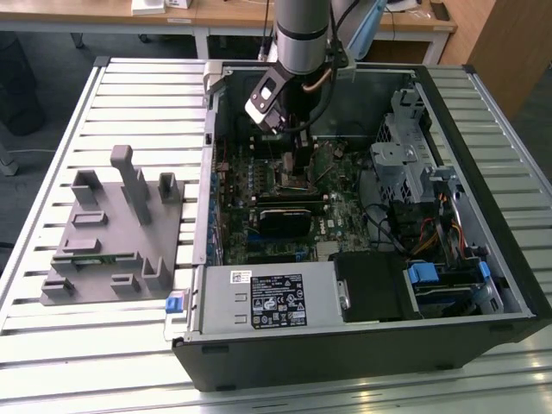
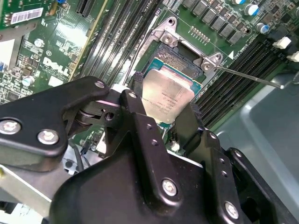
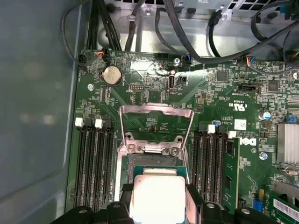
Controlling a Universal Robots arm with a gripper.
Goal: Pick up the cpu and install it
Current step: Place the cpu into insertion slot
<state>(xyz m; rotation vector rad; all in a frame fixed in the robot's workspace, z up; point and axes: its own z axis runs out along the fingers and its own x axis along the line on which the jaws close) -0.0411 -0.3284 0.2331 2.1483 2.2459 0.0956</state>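
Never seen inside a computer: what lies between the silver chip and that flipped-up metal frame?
In the first wrist view, the dark socket and its metal hinge lie between the chip and the frame.

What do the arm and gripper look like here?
The arm is a silver-grey cylinder with a black band; a tan cable loops beside its wrist. The gripper is matte black, with angular linkage fingers joined by silver screws.
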